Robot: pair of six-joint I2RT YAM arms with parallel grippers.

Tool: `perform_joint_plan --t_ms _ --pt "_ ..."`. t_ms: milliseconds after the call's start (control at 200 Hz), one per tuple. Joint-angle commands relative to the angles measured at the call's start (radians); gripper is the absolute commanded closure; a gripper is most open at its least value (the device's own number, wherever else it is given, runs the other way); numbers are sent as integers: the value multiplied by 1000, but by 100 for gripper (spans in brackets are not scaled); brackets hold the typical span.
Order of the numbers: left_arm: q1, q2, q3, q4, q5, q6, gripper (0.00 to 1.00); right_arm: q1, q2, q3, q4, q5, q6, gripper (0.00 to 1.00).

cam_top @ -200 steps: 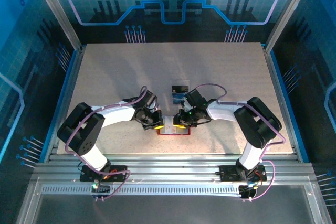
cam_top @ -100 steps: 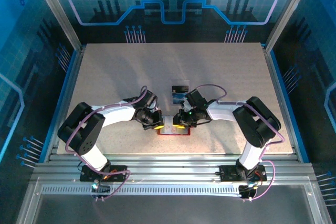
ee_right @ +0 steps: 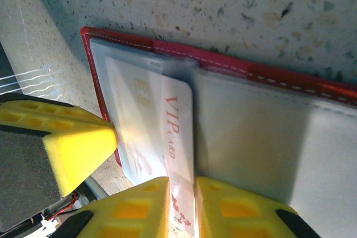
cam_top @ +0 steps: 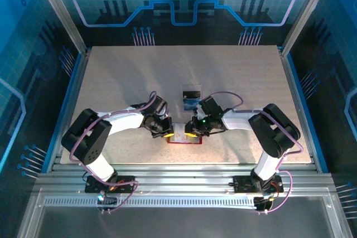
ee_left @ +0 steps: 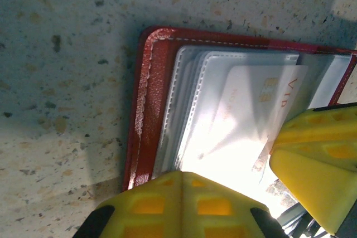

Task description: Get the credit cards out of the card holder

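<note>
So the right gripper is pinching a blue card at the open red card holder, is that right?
Not quite. The right gripper has its fingers still apart around a pale VIP card with red lettering, not a blue one, at the open red card holder. The right wrist view shows it.

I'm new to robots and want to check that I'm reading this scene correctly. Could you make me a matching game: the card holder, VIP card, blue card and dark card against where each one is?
Things:
1 card holder
2 VIP card
3 blue card
4 dark card

Places:
A edge between the right gripper's fingertips
B loose on the table, farthest back
C lying open, nearest the front
D loose, just behind the holder

Pairs: 1-C, 2-A, 3-D, 4-B
</note>
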Motion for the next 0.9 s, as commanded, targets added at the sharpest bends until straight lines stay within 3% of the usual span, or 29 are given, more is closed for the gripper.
perform_joint_plan --t_ms 0,895 --pt "7 27 7 -59 -30 21 100 -11 -23 -17 27 -26 17 81" --pt "7 32 12 -64 -28 20 100 -18 -8 -56 126 -56 51 88"
